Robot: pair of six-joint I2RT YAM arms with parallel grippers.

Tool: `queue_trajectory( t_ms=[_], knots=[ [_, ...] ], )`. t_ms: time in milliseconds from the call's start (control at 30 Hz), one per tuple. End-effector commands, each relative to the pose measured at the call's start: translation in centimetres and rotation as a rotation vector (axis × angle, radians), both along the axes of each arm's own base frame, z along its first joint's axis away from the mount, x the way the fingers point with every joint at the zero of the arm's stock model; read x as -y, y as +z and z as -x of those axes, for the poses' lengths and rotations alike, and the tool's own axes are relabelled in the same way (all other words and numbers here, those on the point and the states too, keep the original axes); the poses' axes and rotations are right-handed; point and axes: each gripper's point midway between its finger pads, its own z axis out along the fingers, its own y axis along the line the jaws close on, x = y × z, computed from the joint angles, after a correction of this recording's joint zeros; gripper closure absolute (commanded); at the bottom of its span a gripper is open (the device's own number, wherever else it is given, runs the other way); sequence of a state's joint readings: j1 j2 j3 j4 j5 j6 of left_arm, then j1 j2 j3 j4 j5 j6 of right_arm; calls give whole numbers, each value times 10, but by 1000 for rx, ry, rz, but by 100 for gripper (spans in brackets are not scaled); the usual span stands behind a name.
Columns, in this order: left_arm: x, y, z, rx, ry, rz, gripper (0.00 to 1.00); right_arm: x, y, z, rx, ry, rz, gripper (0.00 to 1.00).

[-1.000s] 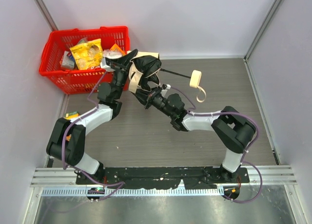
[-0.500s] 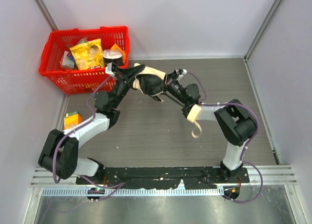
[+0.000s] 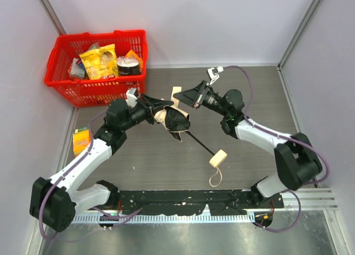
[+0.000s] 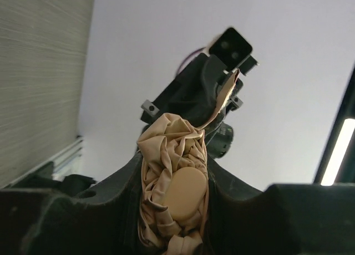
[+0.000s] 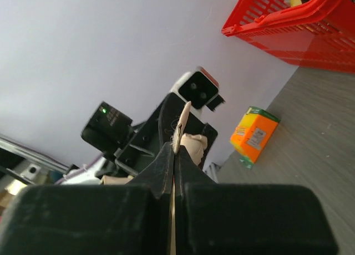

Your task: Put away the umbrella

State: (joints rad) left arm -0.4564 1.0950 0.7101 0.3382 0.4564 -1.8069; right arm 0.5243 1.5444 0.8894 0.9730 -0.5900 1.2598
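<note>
**Holding a folded umbrella between two robot grippers above a table**

The left gripper is clamped on the bunched beige cloth of the umbrella, which sits over the middle of the grey table. In the left wrist view, the crumpled fabric fills the narrow gap between the dark fingers.

From the bundle, a thin black shaft slants toward the near right. It ends at a small cream handle, and a loop cord trails from the handle toward the arm bases. Whether the handle touches the table cannot be told.

The right gripper is just beyond the bundle, facing the left one. It is closed tight on the umbrella's beige strap. In the right wrist view, the strap shows edge-on as a thin strip pinched between the two fingers. In the left wrist view, it rises from the cloth up to the right gripper.

A red basket holding snack packets stands in the far left corner, well apart from the umbrella. A small orange box lies on the table at the left edge, beside the left arm.
</note>
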Motion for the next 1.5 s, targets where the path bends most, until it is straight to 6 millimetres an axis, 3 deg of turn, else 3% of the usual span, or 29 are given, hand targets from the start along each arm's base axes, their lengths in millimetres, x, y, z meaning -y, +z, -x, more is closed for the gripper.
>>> queue_trajectory(
  t_ms=[0,333,500,567,800,833,967,1000,1033,1067,1100,1167,1333,1467],
  knots=[
    [-6,-39,23,-79,-68,-283,100,29,14,-6,219,-207,115,99],
    [-22,-86,23,-123,-10,-430,100,39,64,27,483,-343,148,99],
    [-31,-106,23,-215,-15,-576,100,31,81,53,618,-343,155,99],
    [-39,-120,23,-264,3,-640,100,32,97,68,689,-345,150,99],
    [-43,-167,31,-396,-47,-736,100,3,119,107,866,-314,297,99],
    [-44,-170,31,-413,-56,-755,100,0,116,103,853,-340,326,99],
    [-55,-184,34,-451,-68,-864,100,-36,109,134,900,-285,396,99],
    [-58,-193,37,-486,-74,-889,100,-39,105,132,919,-329,443,99],
    [-59,-201,40,-511,-87,-900,100,-49,107,149,947,-293,452,99],
    [-59,-210,44,-536,-106,-914,100,-55,102,147,975,-304,497,99],
    [-61,-217,47,-558,-114,-932,100,-63,105,163,995,-281,491,99],
    [-66,-227,48,-574,-118,-977,100,-77,96,173,1034,-256,544,99],
    [-72,-224,39,-508,-107,-1105,100,-105,54,179,1096,-192,704,99],
    [-73,-209,26,-388,-33,-1199,100,-101,41,164,1043,-264,770,99]
  ],
)
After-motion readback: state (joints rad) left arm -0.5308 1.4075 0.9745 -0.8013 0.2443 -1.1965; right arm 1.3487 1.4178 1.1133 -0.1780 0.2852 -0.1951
